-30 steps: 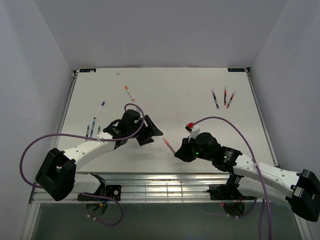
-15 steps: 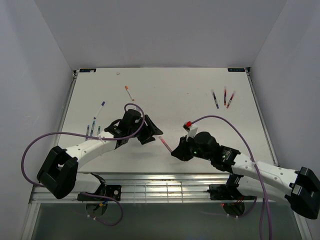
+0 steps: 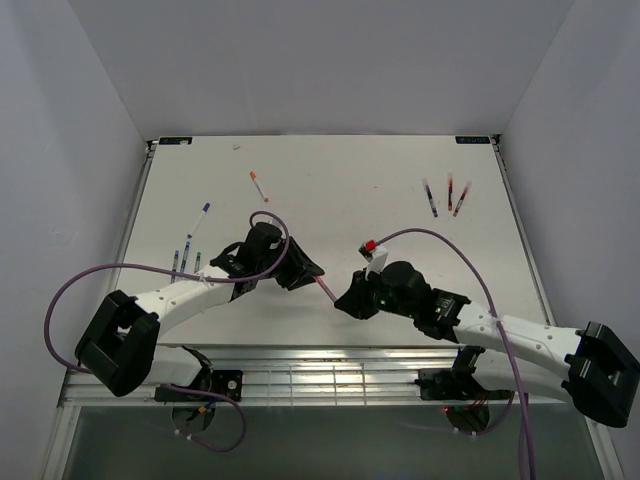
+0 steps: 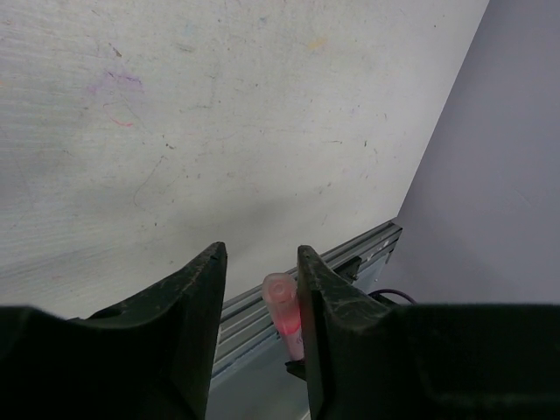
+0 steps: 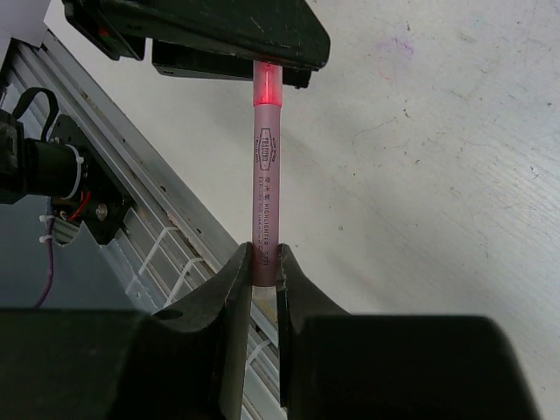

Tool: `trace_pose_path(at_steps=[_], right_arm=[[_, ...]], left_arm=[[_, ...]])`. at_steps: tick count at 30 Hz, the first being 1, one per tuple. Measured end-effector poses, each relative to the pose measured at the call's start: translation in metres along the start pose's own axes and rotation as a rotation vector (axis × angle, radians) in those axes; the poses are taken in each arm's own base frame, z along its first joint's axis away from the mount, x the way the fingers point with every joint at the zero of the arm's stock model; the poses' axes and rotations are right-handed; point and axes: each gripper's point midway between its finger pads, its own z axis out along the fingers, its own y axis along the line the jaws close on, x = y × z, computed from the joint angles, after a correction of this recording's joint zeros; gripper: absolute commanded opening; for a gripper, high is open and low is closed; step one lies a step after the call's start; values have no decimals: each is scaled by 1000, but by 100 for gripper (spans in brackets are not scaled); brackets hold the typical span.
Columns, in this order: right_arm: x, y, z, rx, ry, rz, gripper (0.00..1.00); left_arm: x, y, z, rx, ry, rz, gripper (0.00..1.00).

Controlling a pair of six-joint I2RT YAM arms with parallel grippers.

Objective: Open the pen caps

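The white table [image 3: 350, 170] takes up most of the overhead view. The left arm [image 3: 180, 292] and right arm [image 3: 500, 330] reach in from its near edge and meet close to the middle front. The right gripper [image 5: 264, 262] is clamped on the lower barrel of a pink highlighter pen [image 5: 264, 166] and holds it off the table, pointed at the other arm. The left gripper [image 4: 261, 262] has its jaws apart around the far end of that pen. Its wrist view shows the red cap [image 4: 282, 306] touching one finger, with a clear gap to the other, so the cap sits between the jaws but is not yet pinched. The cap looks fully seated on the barrel, so this pen is lined up for the pull rather than opened. The other pens lie loose on the table: a trio of pens [image 3: 449, 195] at the far right, an orange-tipped pen [image 3: 259, 186] toward the back, a blue-tipped pen [image 3: 203, 215] and a cluster of short pens [image 3: 186, 262] at the left. They are too small to tell whether they are capped, so the amount of work left is uncertain.
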Motion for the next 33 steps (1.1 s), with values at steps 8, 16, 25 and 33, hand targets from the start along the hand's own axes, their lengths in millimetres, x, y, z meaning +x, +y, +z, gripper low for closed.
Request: trace_pose_path(at_steps=[8,16,25,33], right_arm=[[4,1,7,0,19,1,8],[3,2,13,1,28,-23,42],[-18,13,35,2,35,-65,37],[-6,8,46,5,95,-82,10]], left_arm=[[1,-5,0,29,5,-13,6],[2,-5,0,35,11,-12,0],[6,0,-3,26,18,-8,0],[6,0,-7,22,17,11,0]])
